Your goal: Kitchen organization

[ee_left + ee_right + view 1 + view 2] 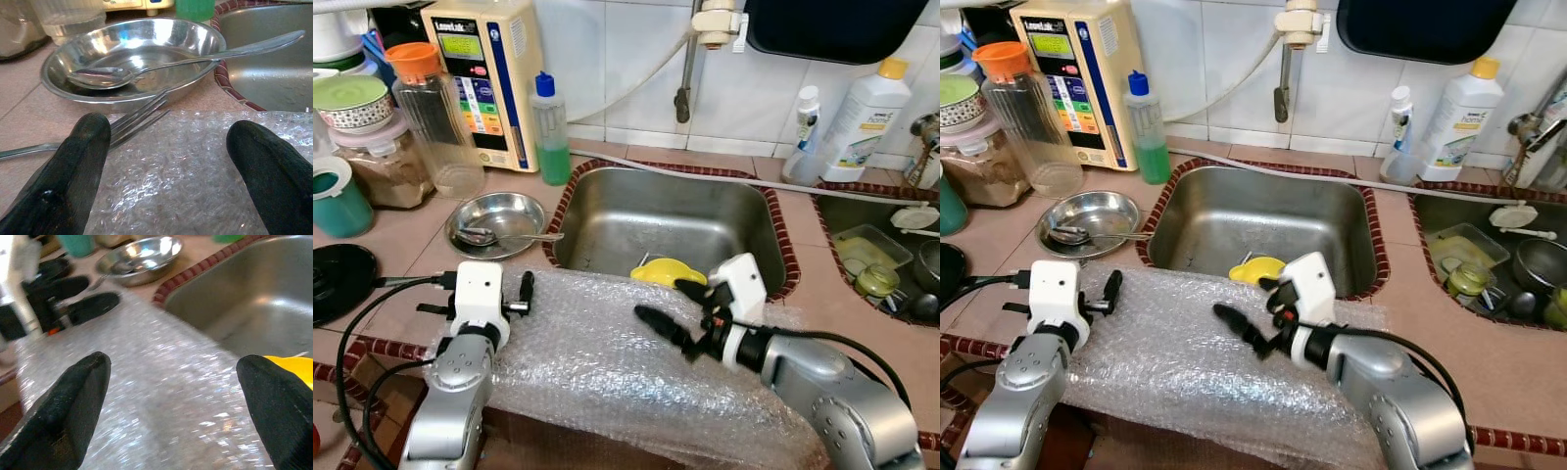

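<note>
On the counter, bubble wrap (607,352) lies under both spread pincers, left (524,294) and right (671,308).

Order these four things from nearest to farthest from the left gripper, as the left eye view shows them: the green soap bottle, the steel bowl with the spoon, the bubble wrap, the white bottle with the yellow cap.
From the left gripper:
1. Bubble wrap, right under its fingers.
2. Steel bowl, just ahead on the counter.
3. Green soap bottle, behind the bowl by the sink's corner.
4. White bottle, far across the sink on the robot's right.
</note>
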{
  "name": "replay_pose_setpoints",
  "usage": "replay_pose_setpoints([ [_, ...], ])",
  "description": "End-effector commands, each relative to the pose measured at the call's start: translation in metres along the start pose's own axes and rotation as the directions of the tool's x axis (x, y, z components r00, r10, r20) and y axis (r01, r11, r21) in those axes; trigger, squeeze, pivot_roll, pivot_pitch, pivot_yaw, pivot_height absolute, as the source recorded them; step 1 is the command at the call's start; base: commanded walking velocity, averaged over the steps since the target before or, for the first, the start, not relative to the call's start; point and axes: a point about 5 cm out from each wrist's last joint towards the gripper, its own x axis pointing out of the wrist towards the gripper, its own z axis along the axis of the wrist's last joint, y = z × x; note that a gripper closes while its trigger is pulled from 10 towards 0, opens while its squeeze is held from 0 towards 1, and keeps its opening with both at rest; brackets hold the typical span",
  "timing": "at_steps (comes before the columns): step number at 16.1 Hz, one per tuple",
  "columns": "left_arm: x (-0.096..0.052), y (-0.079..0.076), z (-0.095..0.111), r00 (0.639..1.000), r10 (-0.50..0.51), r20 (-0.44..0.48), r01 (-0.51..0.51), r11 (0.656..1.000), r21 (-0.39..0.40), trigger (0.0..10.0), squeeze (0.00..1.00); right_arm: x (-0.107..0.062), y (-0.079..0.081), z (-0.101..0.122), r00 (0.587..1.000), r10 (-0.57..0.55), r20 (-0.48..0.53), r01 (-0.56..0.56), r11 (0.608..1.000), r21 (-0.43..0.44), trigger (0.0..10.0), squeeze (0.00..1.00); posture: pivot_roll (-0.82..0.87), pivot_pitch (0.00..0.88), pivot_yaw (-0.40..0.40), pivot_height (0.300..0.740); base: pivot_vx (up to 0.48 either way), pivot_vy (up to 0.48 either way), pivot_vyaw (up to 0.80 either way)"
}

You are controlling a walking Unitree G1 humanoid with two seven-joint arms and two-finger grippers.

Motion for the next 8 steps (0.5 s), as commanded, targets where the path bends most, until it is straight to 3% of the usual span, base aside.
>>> replay_pose_setpoints([
  [1,0.004,-0.001,-0.005,0.999,-0.011,-0.032,0.011,1.000,0.006,10.0,0.00,-0.003,0.005,0.001,1.000,0.027,-0.008,-0.027,1.000,-0.011,10.0,0.00,-0.01,0.000,0.011,0.740,0.000,0.000,0.00],
  [2,0.007,-0.001,-0.005,0.999,-0.009,-0.042,0.009,1.000,0.010,10.0,0.00,-0.003,0.005,0.001,0.999,0.030,-0.012,-0.030,0.999,-0.012,10.0,0.00,-0.01,0.000,0.010,0.740,0.000,0.000,0.00],
  [3,0.008,-0.001,-0.005,0.999,-0.009,-0.044,0.009,1.000,0.011,9.2,0.00,-0.003,0.005,0.001,0.999,0.032,-0.012,-0.032,0.999,-0.013,10.0,0.00,-0.01,0.000,0.011,0.740,0.000,0.000,0.00],
  [4,0.010,-0.001,-0.005,0.999,-0.007,-0.047,0.008,1.000,0.015,4.9,0.00,-0.003,0.006,0.001,0.999,0.037,-0.014,-0.037,0.999,-0.015,10.0,0.00,-0.02,0.000,0.013,0.740,0.000,0.000,0.00],
  [5,0.012,0.000,-0.003,0.999,-0.001,-0.045,0.002,1.000,0.020,5.5,0.00,-0.004,0.007,0.002,0.999,0.046,-0.014,-0.047,0.999,-0.016,10.0,0.00,-0.02,0.000,0.014,0.740,0.000,0.000,0.00],
  [7,0.014,0.000,0.001,0.999,0.006,-0.033,-0.005,1.000,0.023,10.0,0.00,-0.006,0.008,0.002,0.998,0.057,-0.017,-0.057,0.998,-0.014,10.0,0.00,-0.02,0.000,0.014,0.740,0.000,0.000,0.00],
  [8,0.014,0.000,0.004,1.000,0.005,-0.028,-0.005,1.000,0.025,10.0,0.00,-0.007,0.008,0.002,0.998,0.062,-0.021,-0.062,0.998,-0.013,10.0,0.00,-0.02,0.000,0.016,0.740,0.000,0.000,0.00],
])
